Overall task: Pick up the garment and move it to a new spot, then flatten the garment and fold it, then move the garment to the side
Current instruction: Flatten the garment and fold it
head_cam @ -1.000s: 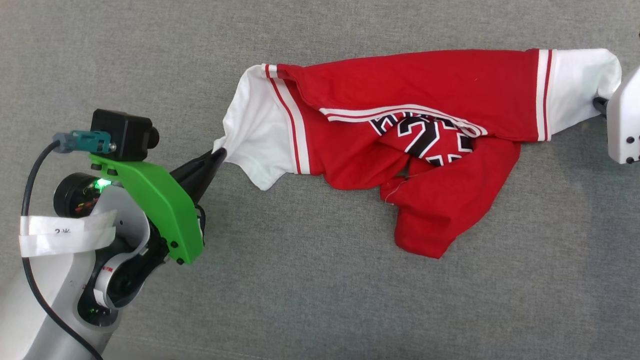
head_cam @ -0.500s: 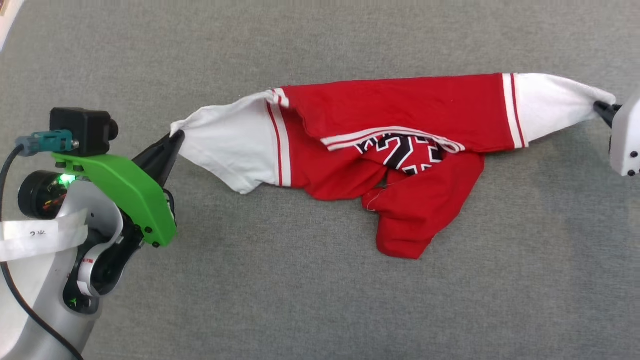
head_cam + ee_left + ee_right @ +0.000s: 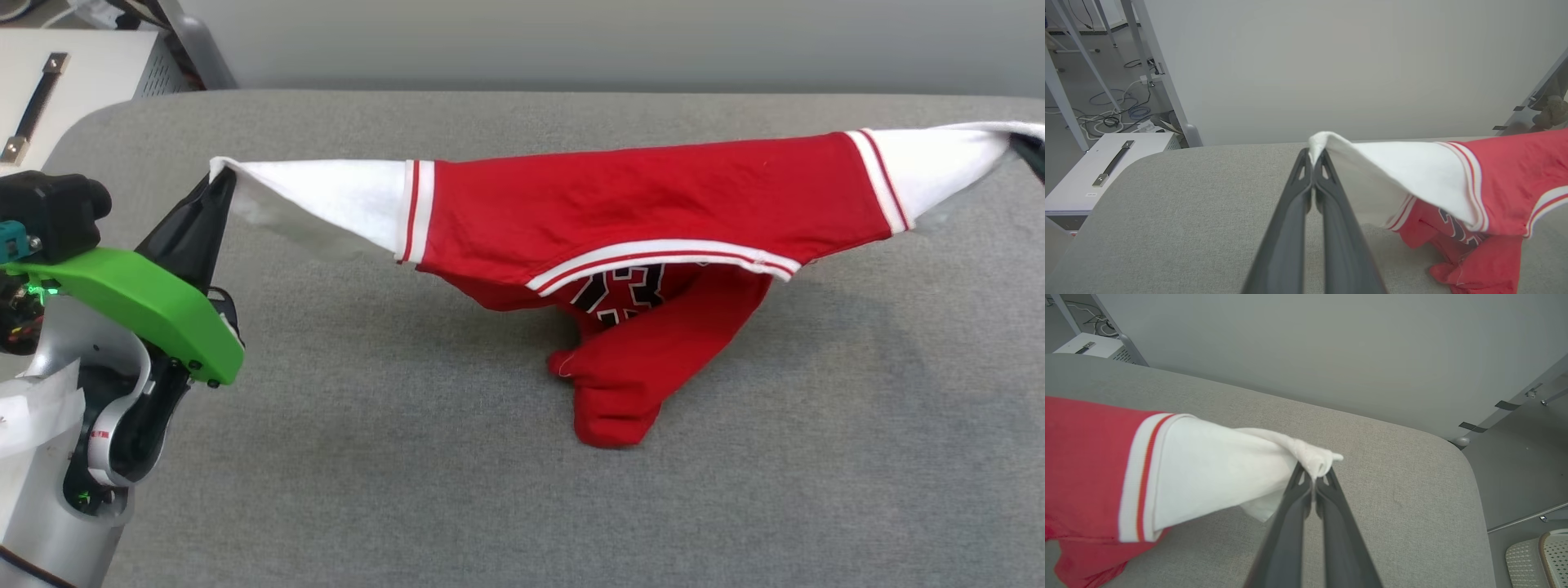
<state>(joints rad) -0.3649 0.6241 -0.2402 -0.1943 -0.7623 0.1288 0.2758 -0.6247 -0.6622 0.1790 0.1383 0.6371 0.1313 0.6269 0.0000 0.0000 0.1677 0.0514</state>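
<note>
hanging garment [image 3: 629, 196] touches the gray table [image 3: 408, 474] in the head view; wrist views show left gripper [image 3: 1314, 157] and right gripper [image 3: 1314, 475] each pinching a white sleeve.

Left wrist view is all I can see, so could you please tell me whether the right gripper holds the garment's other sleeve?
Observer: Yes, the right wrist view shows the right gripper shut on the tip of the white sleeve of the garment.
Operator: Thank you. Is the whole shirt off the surface?
Observer: Not quite; in the head view its top edge is taut, but a red fold hangs down and seems to rest on the grey surface.
Operator: Is the right side near an edge?
Observer: That gripper is above the surface, close to its rounded corner.
</note>
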